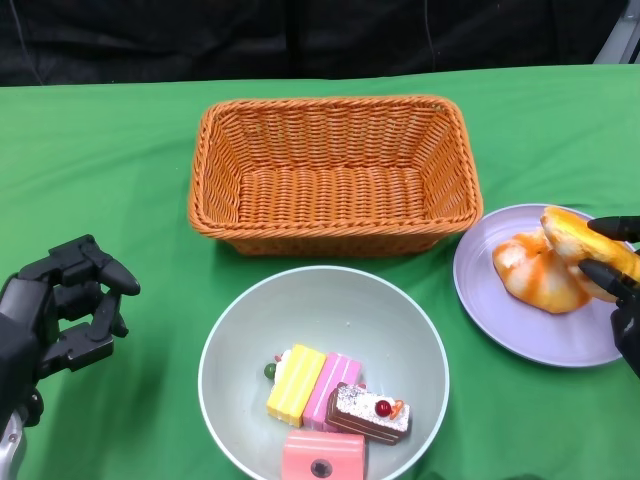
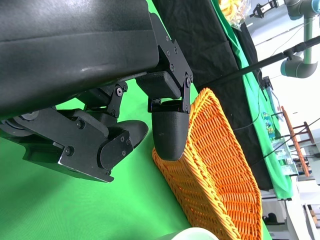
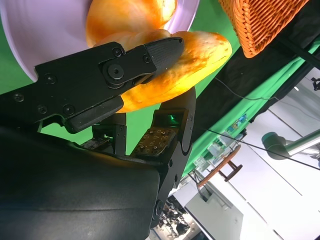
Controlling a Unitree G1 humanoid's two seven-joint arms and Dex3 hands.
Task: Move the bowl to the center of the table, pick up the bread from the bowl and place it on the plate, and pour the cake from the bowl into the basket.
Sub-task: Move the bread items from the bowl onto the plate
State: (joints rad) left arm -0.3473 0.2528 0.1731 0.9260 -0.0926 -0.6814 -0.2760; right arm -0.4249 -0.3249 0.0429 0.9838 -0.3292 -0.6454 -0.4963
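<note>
Head view: green table cloth (image 1: 120, 180) with an orange wicker basket (image 1: 333, 235) at centre back, nothing visible inside it. Just in front of the basket sits a pale grey-green bowl (image 1: 240, 330), near the middle of the table's front edge. Inside the bowl, toward its near side: cake pieces (image 1: 335, 412) lying close together, one yellow, one pink, one chocolate-topped with a red cherry, one flat pink piece at the rim. To the right of bowl and basket, a lavender plate (image 1: 520, 335); one orange-white bread (image 1: 535, 272) lies on it. Right hand (image 1: 618, 275) at the picture's right edge grasps a second, yellow-orange bread roll (image 1: 580, 238) between its black fingers, over the far right part of the plate and touching or just above the bread already there; cannot tell which. Right wrist view confirms the grasp: a black finger (image 3: 125, 65) lies across the bread roll (image 3: 200, 55), with the plate (image 3: 45, 30) and the other bread (image 3: 125, 15) just behind it and a corner of the basket (image 3: 260, 22) beyond. Left hand (image 1: 70, 305) at the lower left, well apart from the bowl, holds nothing; fingers loosely curled but apart. Left wrist view: its fingers (image 2: 167, 132) bare over green cloth, with the basket (image 2: 215, 170) beyond them.
</note>
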